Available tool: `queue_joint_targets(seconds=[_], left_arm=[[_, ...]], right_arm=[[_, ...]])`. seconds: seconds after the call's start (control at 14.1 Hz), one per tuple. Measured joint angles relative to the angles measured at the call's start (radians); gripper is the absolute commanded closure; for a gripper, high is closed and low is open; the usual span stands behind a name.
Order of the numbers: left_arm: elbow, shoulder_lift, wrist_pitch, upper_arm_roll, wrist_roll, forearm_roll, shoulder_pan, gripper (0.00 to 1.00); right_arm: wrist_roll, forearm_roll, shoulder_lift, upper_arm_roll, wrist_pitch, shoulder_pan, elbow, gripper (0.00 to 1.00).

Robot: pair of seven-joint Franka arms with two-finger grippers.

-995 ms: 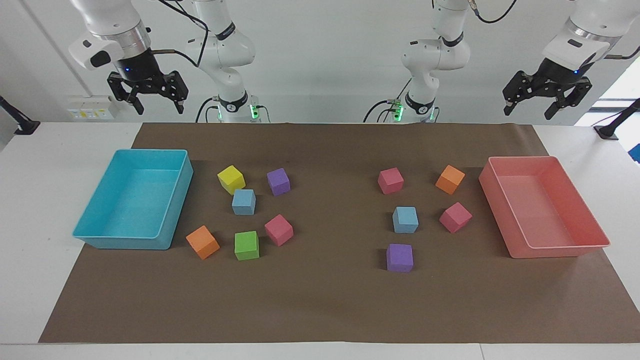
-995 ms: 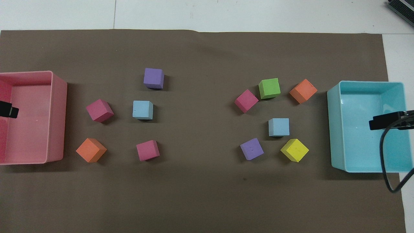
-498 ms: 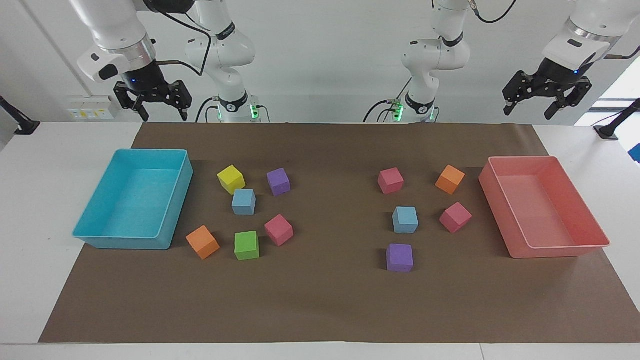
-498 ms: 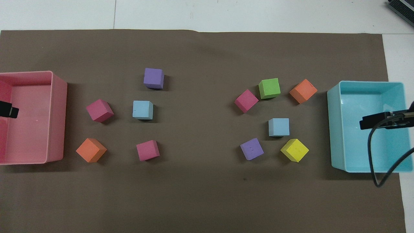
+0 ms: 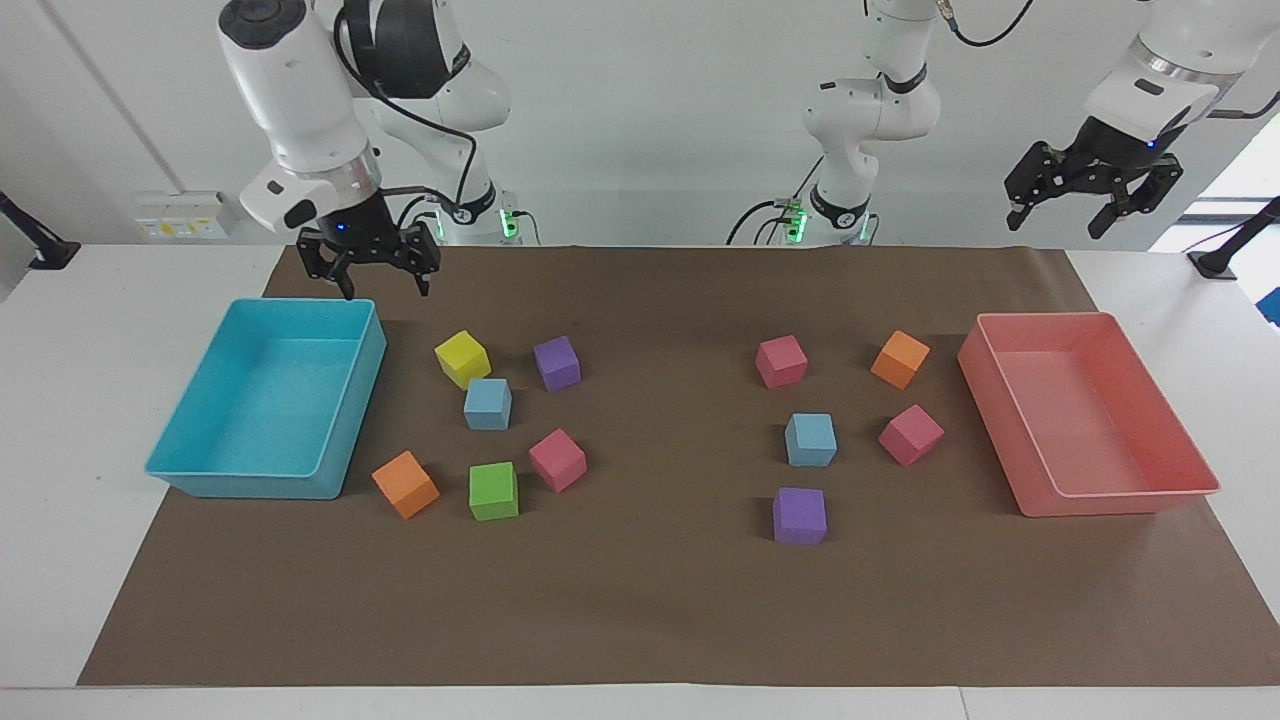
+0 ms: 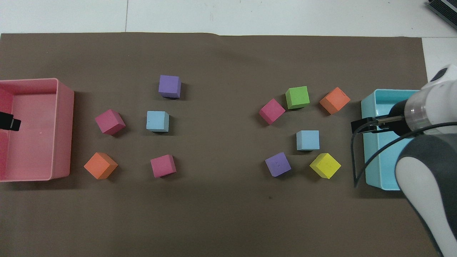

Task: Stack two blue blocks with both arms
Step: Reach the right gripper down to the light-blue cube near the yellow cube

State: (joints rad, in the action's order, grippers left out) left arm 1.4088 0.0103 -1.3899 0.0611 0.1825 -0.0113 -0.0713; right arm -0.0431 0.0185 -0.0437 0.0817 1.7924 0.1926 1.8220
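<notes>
Right gripper (image 5: pixel 369 268), its fingers spread and empty, hangs over the cyan tray's (image 5: pixel 200 470) rim on the side facing the counter's middle. Its blue block (image 5: pixel 487 404) sits on the brown mat (image 5: pixel 640 620) off from the gripper toward the counter's middle, touching or nearly touching the yellow cube (image 5: pixel 462 358), with a purple cube (image 5: pixel 557 362) just beside. Left gripper (image 5: pixel 1092 192), also spread and empty, waits high over the counter's edge by the pink tray (image 5: pixel 1190 490); the second blue block (image 5: pixel 810 439) lies well away from it toward the middle, between a pink cube (image 5: pixel 911 434) and another purple cube (image 5: pixel 799 515).

The main risk is the crowding: a finger coming down on the yellow cube's side could nudge it or pinch both cubes together. Foam also gives, so a skewed grip may tilt the block and spoil the stack.

Brown paper covers a white counter (image 5: pixel 60 500), lying flat. Plain white wall, a socket strip and cables sit near the arm bases.
</notes>
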Motion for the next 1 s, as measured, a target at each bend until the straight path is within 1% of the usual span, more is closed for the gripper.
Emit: queue_joint_targets(seconds=[0.21, 0.36, 0.57, 0.71, 1.0], left_arm=[[0.0, 0.0, 0.001, 0.0, 0.0, 0.0, 0.0, 0.0], [0.0, 0.0, 0.002, 0.0, 0.0, 0.0, 0.0, 0.0], [0.0, 0.0, 0.003, 0.0, 0.0, 0.0, 0.0, 0.0], [0.0, 0.0, 0.004, 0.0, 0.0, 0.0, 0.0, 0.0], [0.0, 0.0, 0.005, 0.0, 0.0, 0.0, 0.0, 0.0]], right_arm=[[-0.021, 0.0, 0.089, -0.001, 0.096, 0.026, 0.02, 0.0], [-0.052, 0.0, 0.135, -0.001, 0.185, 0.045, 0.05, 0.0], [-0.075, 0.0, 0.168, -0.002, 0.292, 0.079, 0.121, 0.0], [-0.085, -0.001, 0.185, -0.002, 0.354, 0.084, 0.163, 0.0], [-0.092, -0.061, 0.214, 0.0, 0.429, 0.084, 0.221, 0.0]])
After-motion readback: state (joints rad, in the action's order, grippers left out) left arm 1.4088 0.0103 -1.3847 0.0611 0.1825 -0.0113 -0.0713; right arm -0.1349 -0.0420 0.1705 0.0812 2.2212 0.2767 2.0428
